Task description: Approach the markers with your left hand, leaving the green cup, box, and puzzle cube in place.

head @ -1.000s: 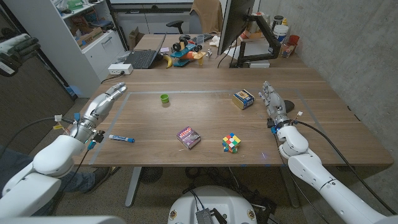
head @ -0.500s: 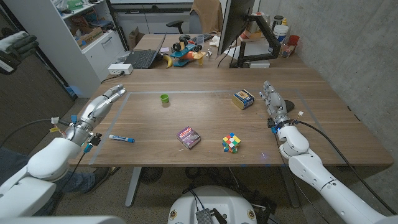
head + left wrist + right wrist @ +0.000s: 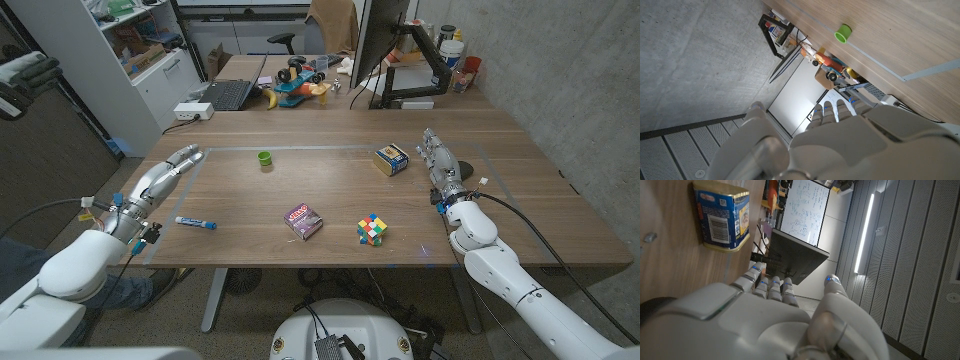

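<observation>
While its fingers stretch out straight and grasp nothing, the robot's left hand lies at the wooden table's left edge, well short of the blue marker, which rests flat on the tabletop just beside the left wrist, nearer the front edge. Farther back and to the right stands the small green cup, upright and alone; the left wrist view also catches the cup on the wood grain. Near the table's front middle lies a purple card pack, and just to its right sits the puzzle cube, the two apart from each other. Behind the cube, toward the right, the yellow-and-blue box stands close to the fingertips of the right hand, which is likewise extended and empty; the right wrist view shows the box just beyond those fingers, not touching them.
</observation>
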Controlling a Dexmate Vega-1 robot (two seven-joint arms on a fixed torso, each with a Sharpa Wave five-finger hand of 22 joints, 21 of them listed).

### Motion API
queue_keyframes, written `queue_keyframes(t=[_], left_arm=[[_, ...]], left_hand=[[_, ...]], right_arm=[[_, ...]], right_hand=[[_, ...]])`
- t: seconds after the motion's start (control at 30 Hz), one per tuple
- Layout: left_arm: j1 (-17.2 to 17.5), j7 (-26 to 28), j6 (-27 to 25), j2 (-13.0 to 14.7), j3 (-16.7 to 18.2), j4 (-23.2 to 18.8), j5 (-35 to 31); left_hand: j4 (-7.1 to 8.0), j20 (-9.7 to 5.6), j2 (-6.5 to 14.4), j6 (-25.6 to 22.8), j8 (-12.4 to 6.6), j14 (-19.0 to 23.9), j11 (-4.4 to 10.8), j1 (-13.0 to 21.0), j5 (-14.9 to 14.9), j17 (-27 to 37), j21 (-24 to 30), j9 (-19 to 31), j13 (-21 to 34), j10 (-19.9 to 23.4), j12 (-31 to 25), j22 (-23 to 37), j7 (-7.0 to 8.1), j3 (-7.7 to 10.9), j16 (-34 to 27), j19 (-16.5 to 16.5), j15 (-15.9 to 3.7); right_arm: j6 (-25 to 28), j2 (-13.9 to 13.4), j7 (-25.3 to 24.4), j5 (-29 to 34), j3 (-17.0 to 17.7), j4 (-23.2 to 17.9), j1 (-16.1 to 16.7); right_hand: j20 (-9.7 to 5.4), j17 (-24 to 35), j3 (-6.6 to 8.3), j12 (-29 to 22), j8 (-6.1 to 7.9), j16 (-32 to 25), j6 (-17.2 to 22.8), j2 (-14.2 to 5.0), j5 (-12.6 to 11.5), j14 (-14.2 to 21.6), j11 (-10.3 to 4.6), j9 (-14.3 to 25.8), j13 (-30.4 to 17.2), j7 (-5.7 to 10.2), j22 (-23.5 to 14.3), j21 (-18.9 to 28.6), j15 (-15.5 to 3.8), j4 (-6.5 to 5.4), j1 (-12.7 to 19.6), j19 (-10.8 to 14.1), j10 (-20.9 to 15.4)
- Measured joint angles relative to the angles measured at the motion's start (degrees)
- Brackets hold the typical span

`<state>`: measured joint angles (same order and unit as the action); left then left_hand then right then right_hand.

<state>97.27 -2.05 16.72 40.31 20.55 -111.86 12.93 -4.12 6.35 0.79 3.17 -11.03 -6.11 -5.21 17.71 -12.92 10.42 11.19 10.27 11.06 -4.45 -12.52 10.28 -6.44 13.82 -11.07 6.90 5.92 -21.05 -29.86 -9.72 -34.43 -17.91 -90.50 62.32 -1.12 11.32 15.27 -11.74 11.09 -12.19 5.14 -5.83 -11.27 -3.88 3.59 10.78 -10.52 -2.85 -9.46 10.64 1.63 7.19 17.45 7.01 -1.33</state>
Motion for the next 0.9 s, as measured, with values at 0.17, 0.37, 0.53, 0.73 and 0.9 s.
queue_keyframes(t=[0.17, 0.37, 0.53, 0.73, 0.9], left_arm=[[1.4, -0.3, 0.3, -1.2, 1.5, -0.5, -0.5], [1.7, -0.5, 0.4, -1.5, 1.9, -0.6, -1.2], [2.1, -0.5, 0.4, -2.1, 2.6, -0.8, -2.0], [2.5, -0.6, 0.4, -2.7, 3.8, -0.9, -3.2], [2.5, -0.3, -0.1, -2.8, 3.9, -0.9, -5.2]], left_hand=[[0.00, 0.00, 0.1, 0.0, 0.00, 0.0, 0.00, 0.1, 0.2, 0.0, 0.0, 0.0, 0.0, 0.0, 0.0, 0.0, 0.00, 0.00, 0.0, 0.0, 0.00], [0.00, 0.00, 0.1, 0.0, 0.00, 0.0, 0.00, 0.1, 0.2, 0.0, 0.0, 0.0, 0.0, 0.0, 0.0, 0.0, 0.00, 0.00, 0.0, 0.0, 0.00], [0.00, 0.00, 0.1, 0.0, 0.00, 0.0, 0.00, 0.1, 0.2, 0.0, 0.0, 0.0, 0.0, 0.0, 0.0, 0.0, 0.00, 0.00, 0.0, 0.0, 0.00], [-0.09, 0.00, 0.3, -0.3, 0.00, 0.0, 0.00, 0.3, 0.2, 0.0, 0.0, 0.0, 0.0, 0.0, 0.0, 0.0, 0.31, 0.10, 0.0, 0.0, 0.00], [-0.49, -0.01, 0.3, -0.3, 0.00, 0.0, 0.00, 0.3, 0.2, 0.0, 0.0, 0.0, 0.0, 0.0, 0.0, 0.0, 0.31, 0.00, 0.0, 0.0, 0.00]], right_arm=[[0.4, 0.0, -0.3, 0.2, 0.0, -0.1, 0.1], [0.4, 0.0, -0.3, 0.3, 0.0, -0.1, 0.1], [0.4, 0.2, -0.4, 0.3, -0.1, 0.0, 0.1], [0.4, 0.3, -0.4, 0.4, -0.2, 0.2, 0.1], [0.4, 0.3, -0.4, 0.5, -0.2, 0.3, 0.0]], right_hand=[[0.00, 0.0, 0.00, 0.0, 0.00, 0.0, 0.0, 0.00, 0.0, 0.3, 0.00, 0.0, 0.0, 0.00, 0.0, 0.0, -0.32, 0.00, 0.0, 0.0, 0.0], [0.00, 0.0, 0.00, 0.0, 0.00, 0.0, 0.2, 0.00, 0.3, 0.3, 0.00, 0.0, 0.0, 0.19, 0.0, 0.0, -0.32, 0.00, 0.0, 0.0, 0.0], [0.00, 0.0, 0.00, 0.0, 0.00, 0.0, 0.2, 0.00, 0.3, 0.3, 0.00, 0.0, 0.0, 0.19, 0.0, 0.0, -0.32, 0.00, 0.0, 0.0, 0.0], [0.00, 0.0, 0.00, 0.0, 0.00, 0.0, 0.2, 0.00, 0.3, 0.3, 0.00, 0.0, 0.0, 0.19, 0.0, 0.0, -0.31, 0.00, 0.0, 0.0, 0.0], [0.00, 0.0, 0.00, 0.0, 0.00, 0.0, 0.2, 0.00, 0.3, 0.3, 0.00, 0.0, 0.0, 0.19, 0.0, 0.0, -0.31, 0.00, 0.0, 0.0, 0.0]])
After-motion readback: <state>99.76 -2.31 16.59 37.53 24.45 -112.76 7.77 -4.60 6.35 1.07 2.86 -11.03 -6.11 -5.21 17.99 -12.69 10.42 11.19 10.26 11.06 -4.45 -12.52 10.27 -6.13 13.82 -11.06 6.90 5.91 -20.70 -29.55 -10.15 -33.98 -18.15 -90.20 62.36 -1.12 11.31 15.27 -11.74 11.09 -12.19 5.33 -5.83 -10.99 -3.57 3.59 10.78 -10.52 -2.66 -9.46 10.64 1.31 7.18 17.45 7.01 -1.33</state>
